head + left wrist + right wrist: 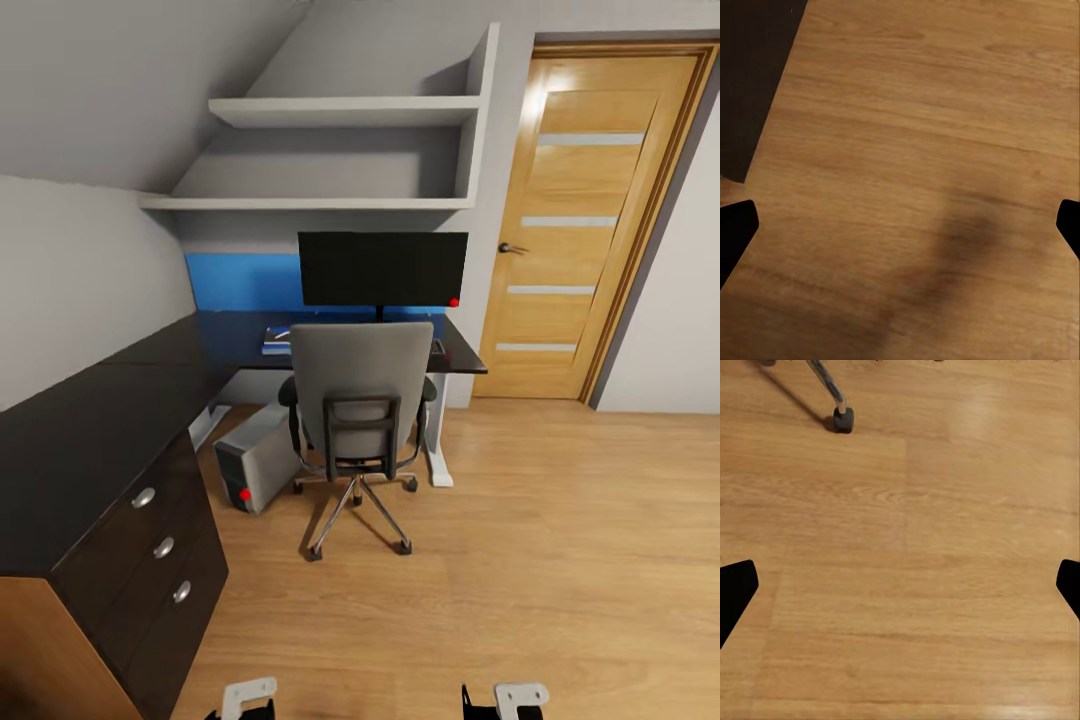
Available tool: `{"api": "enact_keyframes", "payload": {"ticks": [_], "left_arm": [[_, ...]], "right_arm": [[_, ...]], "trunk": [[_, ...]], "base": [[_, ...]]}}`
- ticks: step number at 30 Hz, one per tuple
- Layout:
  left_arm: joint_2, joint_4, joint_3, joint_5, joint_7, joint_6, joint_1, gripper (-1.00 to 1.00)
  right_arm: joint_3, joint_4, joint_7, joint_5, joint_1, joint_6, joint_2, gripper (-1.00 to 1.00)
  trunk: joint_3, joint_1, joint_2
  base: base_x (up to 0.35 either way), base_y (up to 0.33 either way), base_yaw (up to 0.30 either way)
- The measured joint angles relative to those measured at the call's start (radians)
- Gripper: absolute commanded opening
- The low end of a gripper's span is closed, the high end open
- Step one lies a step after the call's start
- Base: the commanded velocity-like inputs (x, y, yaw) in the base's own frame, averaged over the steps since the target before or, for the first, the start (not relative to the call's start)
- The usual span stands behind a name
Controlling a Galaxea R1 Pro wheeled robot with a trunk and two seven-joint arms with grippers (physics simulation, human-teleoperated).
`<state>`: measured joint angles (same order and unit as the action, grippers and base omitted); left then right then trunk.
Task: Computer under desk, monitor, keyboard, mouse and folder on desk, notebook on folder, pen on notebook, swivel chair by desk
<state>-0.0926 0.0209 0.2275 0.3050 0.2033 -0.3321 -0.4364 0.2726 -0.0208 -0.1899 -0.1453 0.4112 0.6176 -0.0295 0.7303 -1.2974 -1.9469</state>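
Nearest, the left gripper (900, 225) and the right gripper (900, 585) each hung over bare wooden floor (560, 560), fingers spread wide apart and nothing between them. In the right wrist view one chrome spoke ending in a black caster (843, 419) stood on the planks.

At the near left a dark cabinet (130, 560) with three drawers, each with one round silver knob, formed the near end of the desk (90, 430), whose glossy black top ran back along the left wall and turned right under a blue back panel (240, 282).

One swivel chair (360, 400) stood on the floor, its grey back facing the camera, pushed up to the front edge of the desk's far run. One computer (258, 458), silver-grey with a red light, sat on the floor just left of the chair, below the desk's front edge beside a white leg.

On the far run, one monitor (382, 268) stood near the back edge, black screen with a red dot at its lower right corner. To its left, a small blue and white stack (277, 340) lay on the top; what it was made of could not be told.

Above hung two white wall shelves (330, 155). One wooden door (580, 220) with four glass strips stood closed at the far right.
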Motion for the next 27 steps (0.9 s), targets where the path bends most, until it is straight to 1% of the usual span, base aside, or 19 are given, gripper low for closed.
{"api": "enact_keyframes", "payload": {"ticks": [3,7,8,12,13,14,17,18,19,20,21,22,23,25,26,27], "left_arm": [[0.006,0.001,0.000,0.000,-0.001,-0.016,0.008,1.00],[0.016,0.000,0.000,0.001,-0.002,-0.063,0.019,1.00],[0.023,0.000,-0.001,0.001,-0.002,-0.078,0.033,1.00],[0.036,0.000,-0.001,0.002,-0.002,-0.101,0.086,1.00],[0.043,0.000,-0.003,0.003,-0.002,-0.112,0.107,1.00],[0.062,-0.001,-0.006,0.006,-0.001,-0.144,0.146,1.00],[0.072,0.000,-0.002,0.004,0.000,-0.168,0.169,1.00],[0.076,-0.001,-0.003,0.005,0.000,-0.182,0.182,1.00],[0.086,-0.001,-0.005,0.008,0.000,-0.233,0.216,1.00],[0.087,0.000,-0.002,0.006,0.000,-0.250,0.227,1.00],[0.089,0.000,-0.003,0.007,0.000,-0.286,0.246,1.00],[0.089,0.000,-0.002,0.006,0.001,-0.306,0.256,1.00],[0.091,-0.001,-0.004,0.007,0.002,-0.362,0.283,1.00],[0.091,-0.001,-0.002,0.005,0.002,-0.395,0.302,1.00],[0.092,0.000,-0.003,0.005,0.003,-0.427,0.321,1.00],[0.092,-0.001,-0.004,0.005,0.004,-0.493,0.354,1.00]], "right_arm": [[0.000,0.000,0.000,0.000,0.000,0.003,0.000,1.00],[0.000,0.000,0.001,0.003,-0.001,0.006,0.001,1.00],[0.000,0.000,0.001,0.004,-0.001,0.007,0.002,1.00],[-0.001,0.000,0.001,0.006,-0.002,0.016,0.004,1.00],[-0.001,0.000,0.000,0.007,-0.004,0.031,0.005,1.00],[-0.001,0.001,0.000,0.008,-0.015,0.082,0.005,1.00],[-0.001,0.001,-0.001,0.009,-0.027,0.134,0.005,1.00],[-0.002,0.001,-0.001,0.008,-0.036,0.170,0.006,1.00],[-0.004,0.001,-0.002,0.007,-0.060,0.239,0.009,1.00],[-0.004,0.001,-0.003,0.007,-0.066,0.250,0.010,1.00],[-0.005,0.001,-0.004,0.005,-0.077,0.264,0.013,1.00],[-0.005,0.001,-0.004,0.005,-0.083,0.271,0.016,1.00],[-0.008,0.001,-0.006,0.000,-0.102,0.298,0.028,1.00],[-0.005,0.000,-0.007,0.001,-0.116,0.323,0.035,1.00],[-0.006,0.000,-0.008,0.000,-0.130,0.352,0.041,1.00],[-0.009,0.000,-0.010,-0.004,-0.162,0.397,0.053,1.00]], "trunk": [[-0.009,0.011,0.021],[-0.022,0.027,0.049],[-0.025,0.031,0.056],[-0.038,0.046,0.084],[-0.041,0.050,0.091],[-0.044,0.054,0.098],[-0.053,0.065,0.119],[-0.056,0.069,0.126],[-0.059,0.073,0.133],[-0.063,0.077,0.140],[-0.066,0.081,0.147],[-0.069,0.084,0.154],[-0.072,0.088,0.161],[-0.078,0.096,0.175],[-0.081,0.100,0.182],[-0.084,0.104,0.189]], "base": [[0.000,0.000,0.000],[0.000,0.000,0.000],[0.000,0.000,0.000],[0.000,0.000,0.000],[0.000,0.000,0.000],[0.000,0.000,0.000],[0.000,0.000,0.000],[0.000,0.000,0.000],[0.000,0.000,0.000],[0.000,0.000,0.000],[0.000,0.000,0.000],[0.000,0.000,0.000],[0.000,0.000,0.000],[0.000,0.000,0.000],[0.000,0.000,0.000],[0.000,0.000,0.000]]}}
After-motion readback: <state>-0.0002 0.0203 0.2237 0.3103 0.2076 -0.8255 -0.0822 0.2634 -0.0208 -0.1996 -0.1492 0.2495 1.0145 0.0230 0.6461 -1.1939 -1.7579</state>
